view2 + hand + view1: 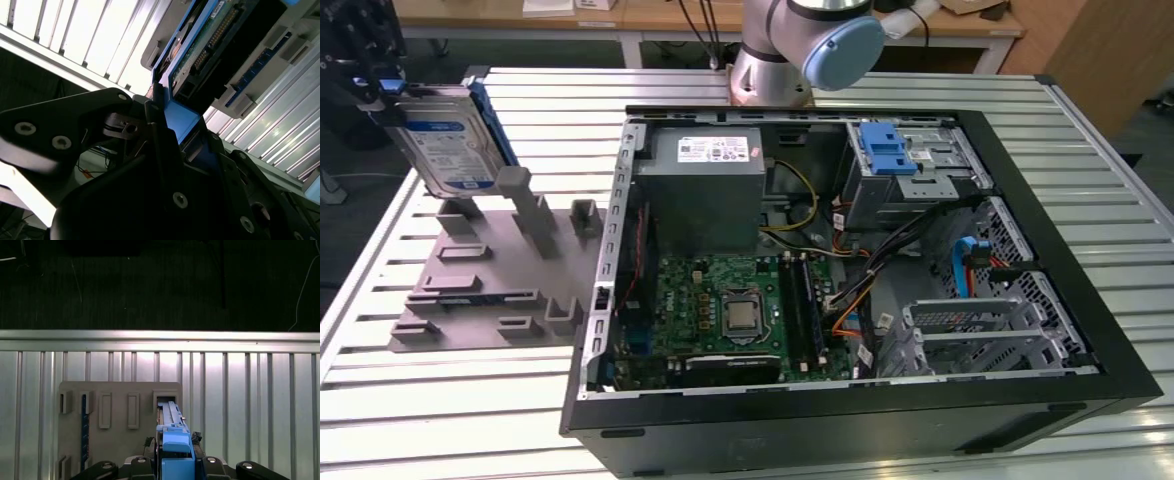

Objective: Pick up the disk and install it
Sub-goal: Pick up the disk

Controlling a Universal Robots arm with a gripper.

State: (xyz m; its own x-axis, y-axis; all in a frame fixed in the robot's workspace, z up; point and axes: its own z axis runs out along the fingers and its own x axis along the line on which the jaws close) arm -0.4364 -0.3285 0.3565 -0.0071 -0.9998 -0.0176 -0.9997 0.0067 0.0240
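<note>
My gripper (pixel 175 462) grips the disk (pixel 447 140) by its blue end tab (pixel 175 445), upright and clear of the grey stand (pixel 480 290) below me. Pick-up stage, I judge; next it goes to the computer case.

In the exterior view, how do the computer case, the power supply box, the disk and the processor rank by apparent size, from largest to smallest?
1. computer case
2. power supply box
3. disk
4. processor
The disk is held upright and turned partly away, so it may look smaller than it is.
</note>
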